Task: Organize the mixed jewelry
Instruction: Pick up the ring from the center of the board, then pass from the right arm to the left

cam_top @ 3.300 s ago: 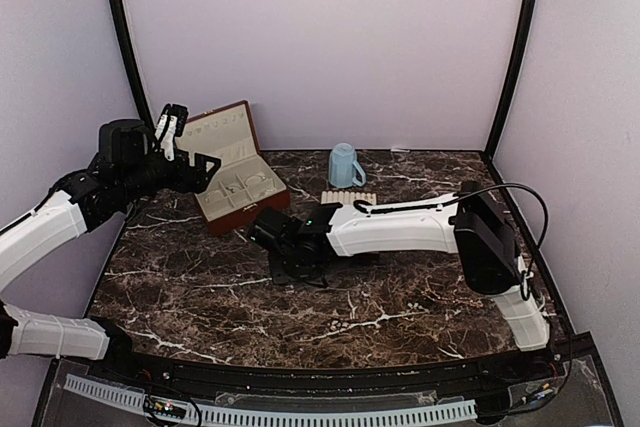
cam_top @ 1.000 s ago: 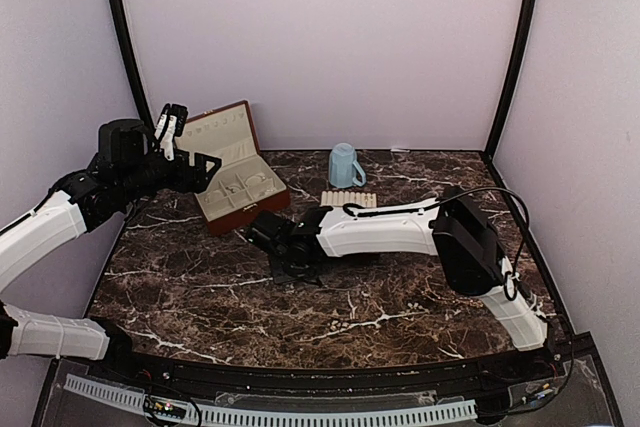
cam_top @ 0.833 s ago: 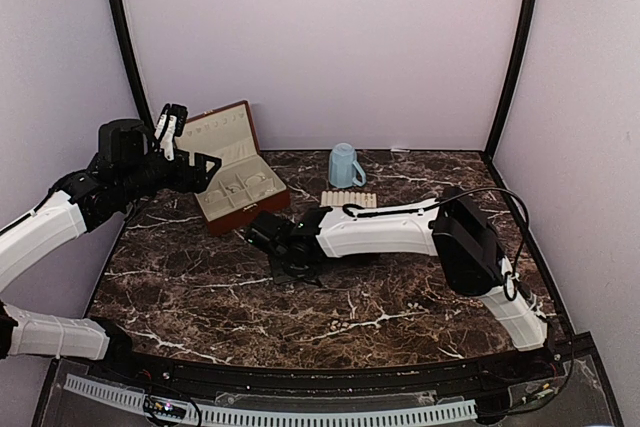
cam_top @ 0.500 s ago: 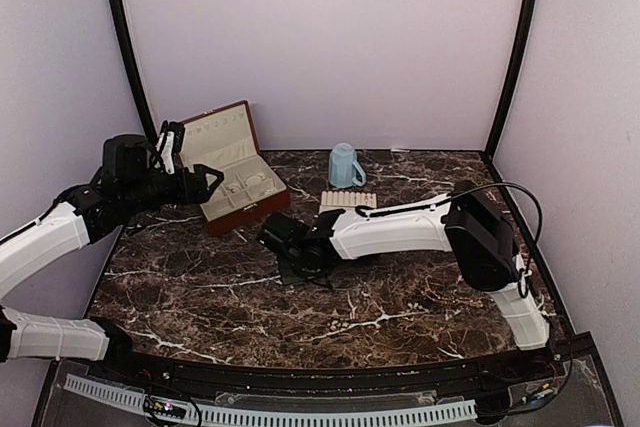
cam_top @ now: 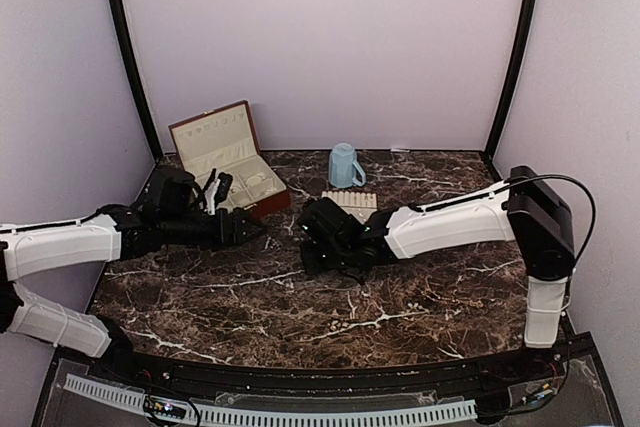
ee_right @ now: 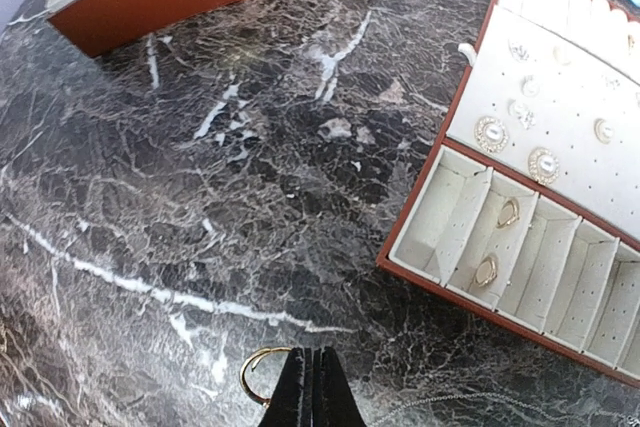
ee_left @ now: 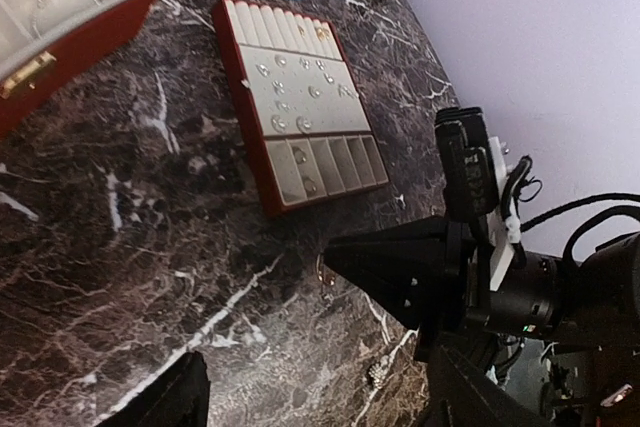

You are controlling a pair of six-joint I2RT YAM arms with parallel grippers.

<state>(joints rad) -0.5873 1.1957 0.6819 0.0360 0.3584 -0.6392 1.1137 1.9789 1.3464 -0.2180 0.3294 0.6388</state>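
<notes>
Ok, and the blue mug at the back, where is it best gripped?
Probably by the handle. The blue mug stands with that loop jutting toward the robot's right, clear of the slotted tray in front, so come in from the right and pinch the loop.

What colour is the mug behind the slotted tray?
Pale blue; the mug shows best in the top external view.

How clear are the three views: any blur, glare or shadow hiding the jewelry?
Top external: soft, even light, but pieces on the tray are too small to resolve. Left wrist: tilted, tray readable, right claw a dark silhouette. Right wrist: sharpest; jewelry crisp, a ring at the shut claw's tip, mild sheen on the marble.
</notes>
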